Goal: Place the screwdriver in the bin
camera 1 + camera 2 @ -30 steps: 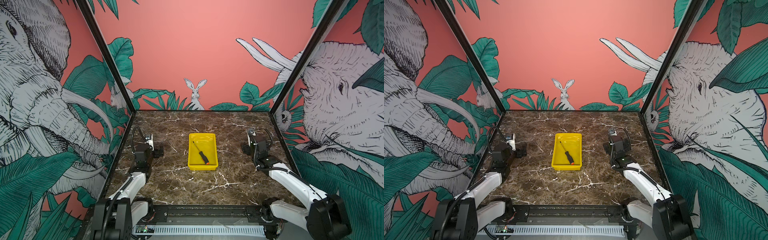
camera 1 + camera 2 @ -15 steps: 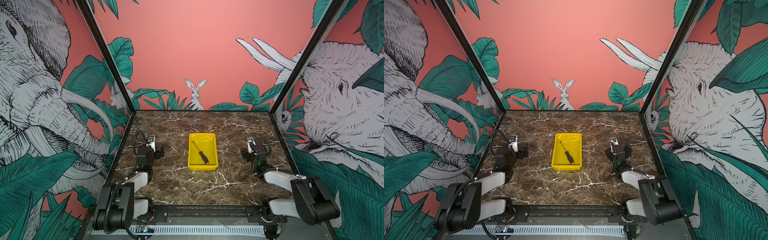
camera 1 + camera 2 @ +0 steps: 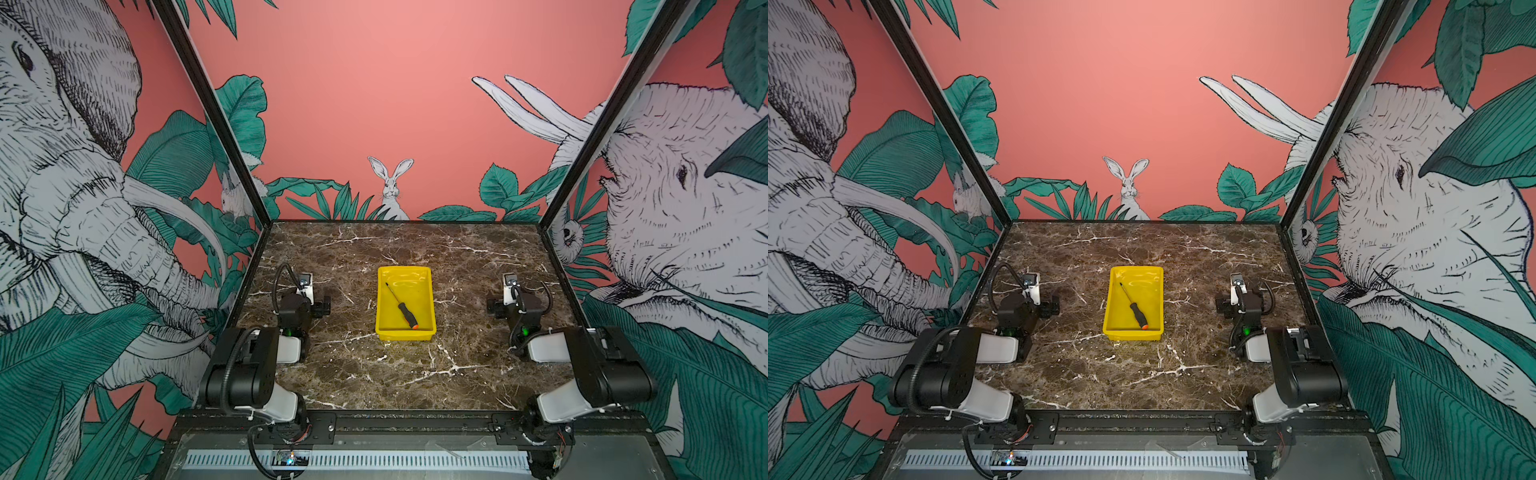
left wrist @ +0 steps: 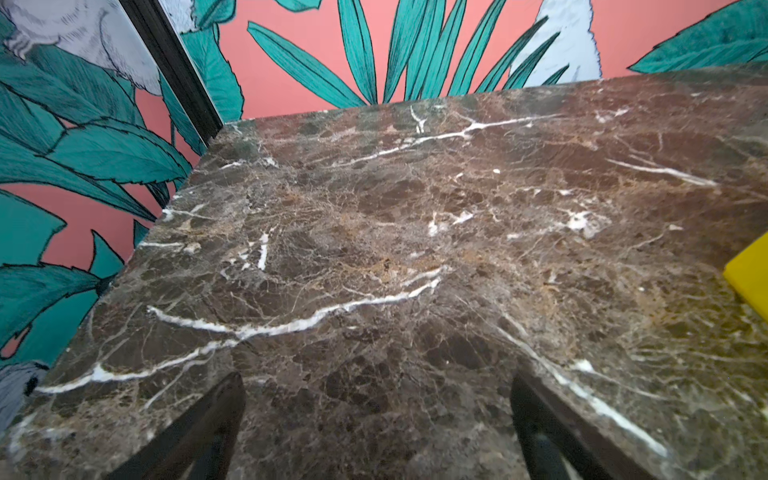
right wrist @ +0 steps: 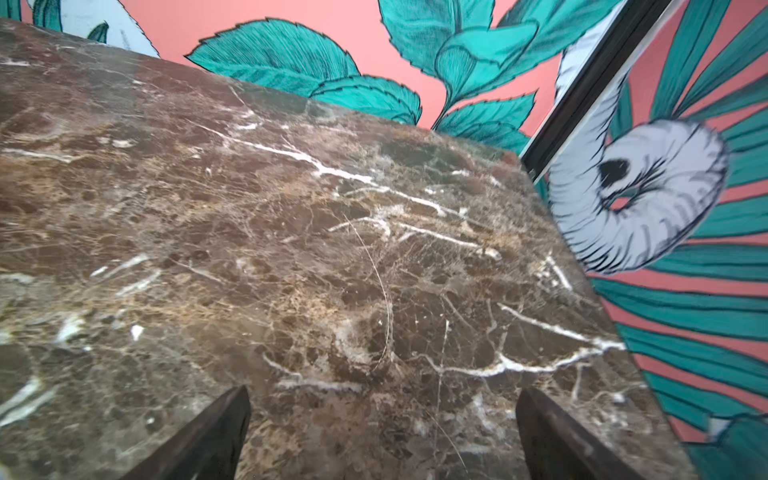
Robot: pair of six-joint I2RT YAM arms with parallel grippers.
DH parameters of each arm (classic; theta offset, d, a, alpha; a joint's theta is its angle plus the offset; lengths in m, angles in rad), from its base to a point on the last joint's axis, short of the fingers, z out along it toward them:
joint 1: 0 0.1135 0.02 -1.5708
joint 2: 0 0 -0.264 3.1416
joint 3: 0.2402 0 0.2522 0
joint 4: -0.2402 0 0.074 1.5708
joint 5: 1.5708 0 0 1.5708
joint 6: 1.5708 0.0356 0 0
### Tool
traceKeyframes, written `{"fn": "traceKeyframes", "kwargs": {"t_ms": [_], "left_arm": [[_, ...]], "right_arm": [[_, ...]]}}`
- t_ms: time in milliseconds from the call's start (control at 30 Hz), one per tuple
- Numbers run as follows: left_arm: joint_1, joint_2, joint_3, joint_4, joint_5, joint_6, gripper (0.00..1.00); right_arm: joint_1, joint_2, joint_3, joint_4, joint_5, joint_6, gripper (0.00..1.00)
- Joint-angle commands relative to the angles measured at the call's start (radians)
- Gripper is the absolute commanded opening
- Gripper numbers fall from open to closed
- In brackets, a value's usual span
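Note:
The yellow bin (image 3: 420, 286) stands in the middle of the marble table in both top views (image 3: 1151, 291). Inside it the screwdriver (image 3: 401, 306) (image 3: 1133, 307) lies diagonally, its shaft toward the back left and its orange butt at the bin's near right corner. My left gripper (image 4: 376, 384) is open over bare marble, well left of the bin, whose corner (image 4: 750, 278) shows at the edge of the left wrist view. My right gripper (image 5: 382, 397) is open over bare marble, well right of the bin. Neither holds anything.
The left arm (image 3: 291, 316) and the right arm (image 3: 525, 311) are folded low at the table's sides, elbows near the front rail (image 3: 407, 419). Printed walls close the table on the left, back and right.
Both arms have moved, their elbows coming forward and the grippers sinking a little lower. The screwdriver and the bin have not moved.

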Motion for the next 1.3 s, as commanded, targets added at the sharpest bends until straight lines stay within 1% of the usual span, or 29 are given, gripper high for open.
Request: {"fn": "traceKeyframes", "kwargs": {"t_ms": [0, 33, 67, 133, 200, 233, 300, 433, 500, 600, 667, 800, 900, 1033, 1100, 1133, 1167, 1267], "left_arm": [[0.003, 0.032, 0.033, 0.106, 0.003, 0.005, 1.0], [0.003, 0.009, 0.056, 0.026, 0.002, 0.002, 1.0], [0.004, -0.001, 0.082, -0.049, 0.002, 0.003, 1.0], [0.004, 0.022, 0.117, -0.08, -0.003, 0.005, 1.0], [0.002, 0.016, 0.121, -0.097, -0.001, 0.003, 1.0], [0.001, 0.009, 0.123, -0.116, -0.004, 0.002, 1.0], [0.002, 0.016, 0.122, -0.103, -0.002, 0.004, 1.0], [0.002, 0.013, 0.123, -0.109, -0.004, 0.004, 1.0], [0.003, 0.013, 0.123, -0.108, -0.004, 0.003, 1.0], [0.001, 0.013, 0.123, -0.108, -0.004, 0.003, 1.0], [0.001, 0.013, 0.123, -0.109, -0.003, 0.003, 1.0], [0.001, 0.013, 0.123, -0.108, -0.005, 0.004, 1.0], [0.0, 0.013, 0.123, -0.108, -0.005, 0.004, 1.0], [-0.001, 0.013, 0.123, -0.109, -0.005, 0.005, 1.0], [0.0, 0.013, 0.123, -0.108, -0.005, 0.004, 1.0], [0.0, 0.013, 0.123, -0.108, -0.005, 0.005, 1.0], [0.0, 0.013, 0.123, -0.108, -0.005, 0.005, 1.0], [0.001, 0.013, 0.124, -0.108, -0.005, 0.005, 1.0]], "right_arm": [[-0.026, -0.016, 0.022, 0.012, -0.154, 0.031, 0.99], [-0.044, 0.0, 0.032, 0.031, -0.185, 0.049, 0.99], [-0.056, 0.012, 0.048, 0.014, -0.203, 0.063, 0.99], [-0.083, 0.0, 0.083, -0.076, -0.212, 0.091, 0.99], [-0.097, 0.016, 0.076, -0.025, -0.221, 0.118, 0.99], [-0.098, 0.008, 0.08, -0.05, -0.218, 0.111, 0.99], [-0.096, 0.015, 0.078, -0.03, -0.214, 0.119, 0.99], [-0.096, 0.008, 0.075, -0.035, -0.108, 0.151, 0.99], [-0.095, 0.009, 0.075, -0.034, -0.095, 0.153, 0.99], [-0.083, 0.006, 0.056, -0.006, 0.014, 0.179, 0.99], [-0.083, 0.003, 0.038, 0.024, 0.056, 0.192, 0.99], [-0.04, 0.005, 0.059, -0.012, 0.149, 0.169, 0.99], [-0.028, 0.005, 0.055, -0.006, 0.156, 0.155, 0.99], [0.005, 0.008, -0.006, 0.115, 0.063, 0.076, 0.99], [0.006, 0.009, -0.015, 0.13, 0.044, 0.07, 0.99], [0.004, 0.009, -0.008, 0.116, 0.057, 0.076, 0.99], [0.005, 0.007, 0.006, 0.091, 0.085, 0.086, 0.99], [0.002, 0.009, 0.055, 0.002, 0.251, 0.147, 0.99]]}}
